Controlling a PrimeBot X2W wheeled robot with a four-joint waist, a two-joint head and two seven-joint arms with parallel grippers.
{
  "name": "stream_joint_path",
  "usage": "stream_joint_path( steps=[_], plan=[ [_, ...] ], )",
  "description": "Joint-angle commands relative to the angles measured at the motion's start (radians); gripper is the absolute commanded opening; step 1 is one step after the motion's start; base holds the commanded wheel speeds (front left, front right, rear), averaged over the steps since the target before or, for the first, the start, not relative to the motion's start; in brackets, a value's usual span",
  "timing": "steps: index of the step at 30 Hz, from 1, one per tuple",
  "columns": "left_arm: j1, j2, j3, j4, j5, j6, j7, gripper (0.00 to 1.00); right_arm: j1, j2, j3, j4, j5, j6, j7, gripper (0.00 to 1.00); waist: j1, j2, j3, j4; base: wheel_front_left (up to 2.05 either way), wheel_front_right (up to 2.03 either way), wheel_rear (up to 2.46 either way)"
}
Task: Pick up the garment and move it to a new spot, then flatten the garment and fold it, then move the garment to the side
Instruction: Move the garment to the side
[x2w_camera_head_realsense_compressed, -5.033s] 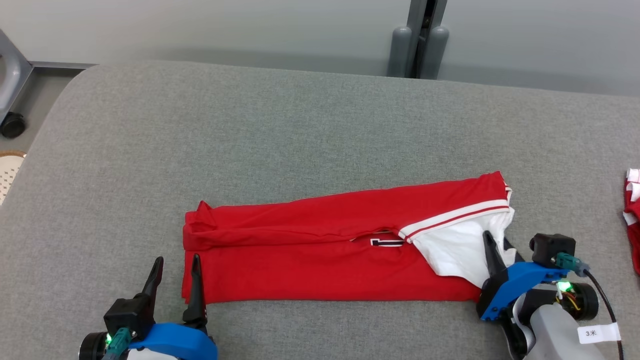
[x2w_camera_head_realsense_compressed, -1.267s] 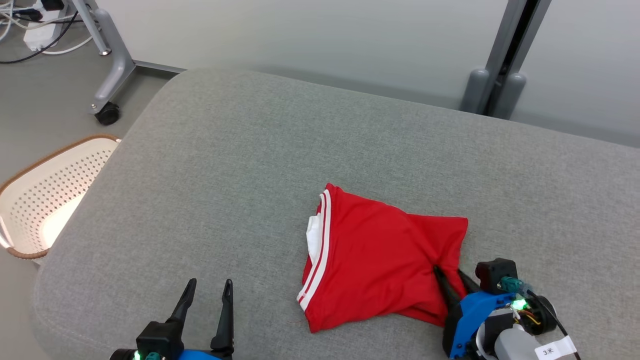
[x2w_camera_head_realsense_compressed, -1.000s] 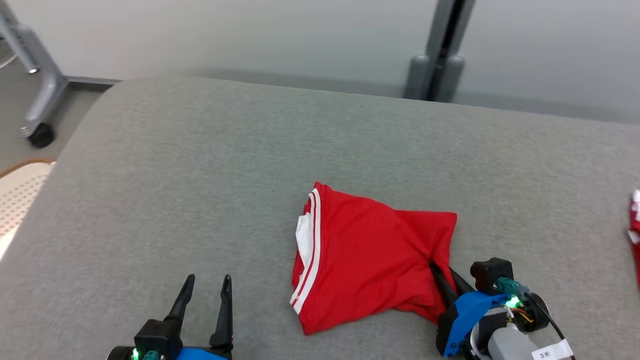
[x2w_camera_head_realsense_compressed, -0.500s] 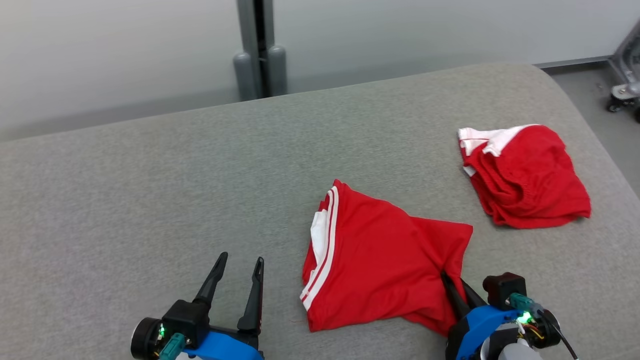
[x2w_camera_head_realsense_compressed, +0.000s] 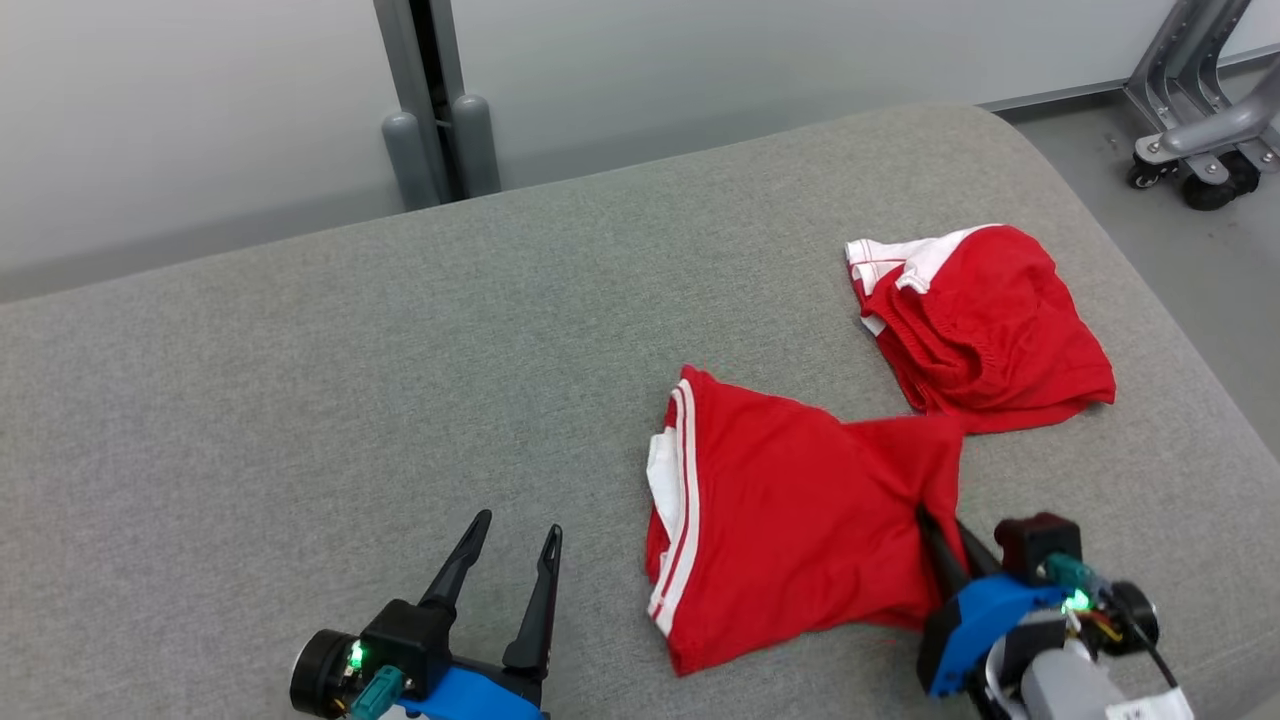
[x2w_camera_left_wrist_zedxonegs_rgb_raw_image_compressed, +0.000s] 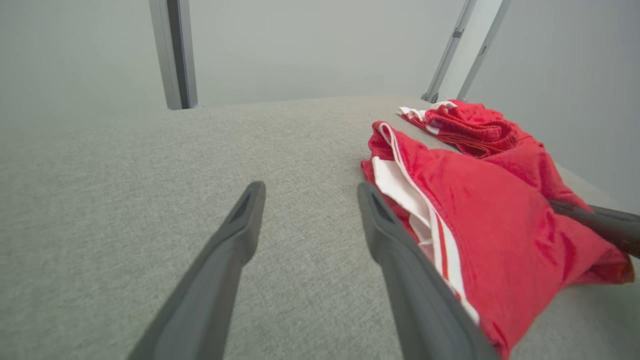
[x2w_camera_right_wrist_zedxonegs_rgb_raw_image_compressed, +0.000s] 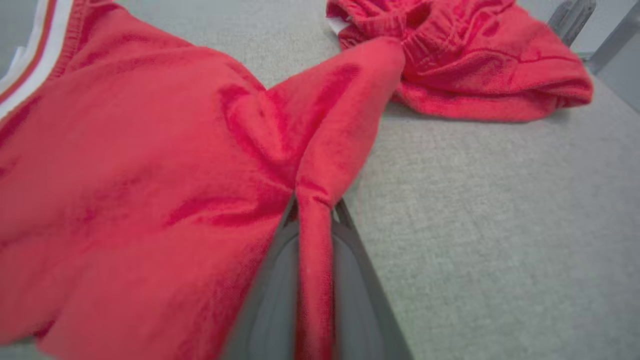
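Jaws of the right gripper clamp a bunched fold of the folded red, white-striped jersey lying front-right on the grey padded surface, its far corner touching a crumpled red garment, while the left gripper hovers spread wide, empty, near the front edge.

On cushion: folded garment, ctr-right. 2nd garment behind-right, touching its corner. L gripper left of it; R gripper at right-front edge.
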Motion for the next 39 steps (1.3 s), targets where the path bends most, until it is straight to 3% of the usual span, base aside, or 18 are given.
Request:
stream_joint_path(
  steps=[1, 6, 14, 15, 16, 22, 28, 32, 39],
  plan=[
    [-0.008, 0.009, 0.003, 0.003, 0.003, -0.001, -0.002, 1.00, -0.057, -0.011, -0.013, -0.018, -0.032, -0.001, 0.003, 0.00, 0.0000, 0.0000, 0.009, 0.011, 0.00, 0.00, 0.00],
    [-0.008, 0.026, 0.010, 0.010, 0.006, -0.001, -0.002, 1.00, -0.206, -0.079, -0.076, -0.047, -0.126, -0.001, 0.051, 0.00, 0.0000, 0.0000, 0.030, 0.039, 0.00, 0.00, 0.00],
    [-0.024, 0.031, 0.026, 0.012, 0.008, -0.001, -0.002, 1.00, -0.348, -0.209, -0.332, -0.063, -0.360, -0.001, 0.184, 0.00, 0.0000, 0.0000, 0.058, 0.101, 0.00, 0.00, 0.00],
    [-0.023, 0.031, 0.031, 0.012, 0.008, -0.001, -0.002, 1.00, -0.346, -0.218, -0.367, -0.067, -0.399, -0.001, 0.206, 0.34, 0.0000, 0.0000, 0.058, 0.106, 0.00, 0.00, 0.00],
    [-0.024, 0.030, 0.036, 0.012, 0.008, -0.001, -0.002, 1.00, -0.342, -0.218, -0.399, -0.073, -0.426, -0.001, 0.219, 1.00, 0.0000, 0.0000, 0.058, 0.112, 0.00, 0.00, 0.00],
    [-0.022, 0.024, 0.079, 0.012, 0.012, -0.001, -0.002, 1.00, -0.312, -0.141, -0.531, -0.118, -0.510, -0.001, 0.156, 1.00, 0.0000, 0.0000, 0.053, 0.127, 0.00, 0.00, 0.00],
    [-0.020, 0.018, 0.144, 0.008, 0.025, -0.001, -0.002, 1.00, -0.282, -0.042, -0.526, -0.115, -0.471, -0.001, 0.020, 1.00, 0.0000, 0.0000, 0.039, 0.148, 0.00, 0.00, 0.00],
    [-0.020, 0.011, 0.199, 0.005, 0.030, -0.001, -0.002, 1.00, -0.235, -0.009, -0.458, -0.152, -0.380, -0.001, -0.001, 1.00, 0.0000, 0.0000, 0.033, 0.180, 0.00, 0.00, 0.00],
    [-0.011, 0.001, 0.285, 0.003, 0.030, 0.007, -0.002, 1.00, -0.075, -0.007, -0.217, -0.288, -0.107, -0.001, -0.002, 1.00, 0.0000, 0.0000, 0.021, 0.255, 0.00, 0.00, 0.00]
  ],
)
